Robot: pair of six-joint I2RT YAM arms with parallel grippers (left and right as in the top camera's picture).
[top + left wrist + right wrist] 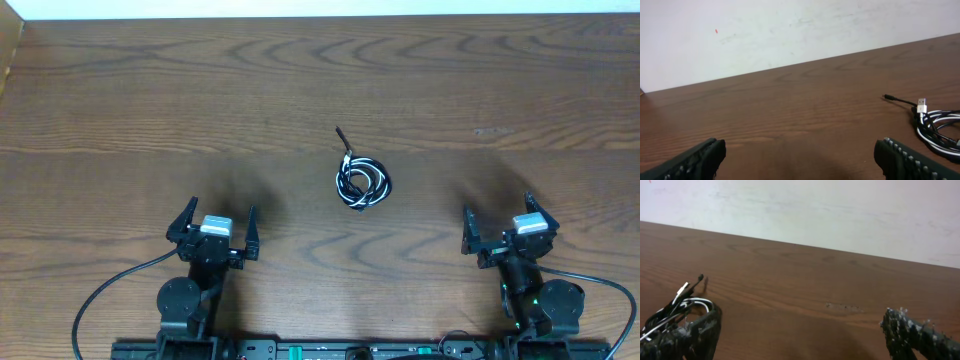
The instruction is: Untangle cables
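The cables (pixel 361 183) lie as one small tangled coil of white and black cords on the wooden table, in the middle between the two arms; one black plug end sticks out toward the far side. My left gripper (pixel 213 228) is open and empty, near the front edge, left of the coil. The coil shows at the right edge of the left wrist view (pixel 938 126). My right gripper (pixel 507 227) is open and empty, right of the coil. In the right wrist view the coil (pixel 675 311) sits at the lower left, partly behind my left finger.
The brown wooden table (pixel 150 110) stretches away to a white wall (pixel 790 30) at the far edge. A scuffed mark (pixel 844 307) is on the table ahead of the right gripper.
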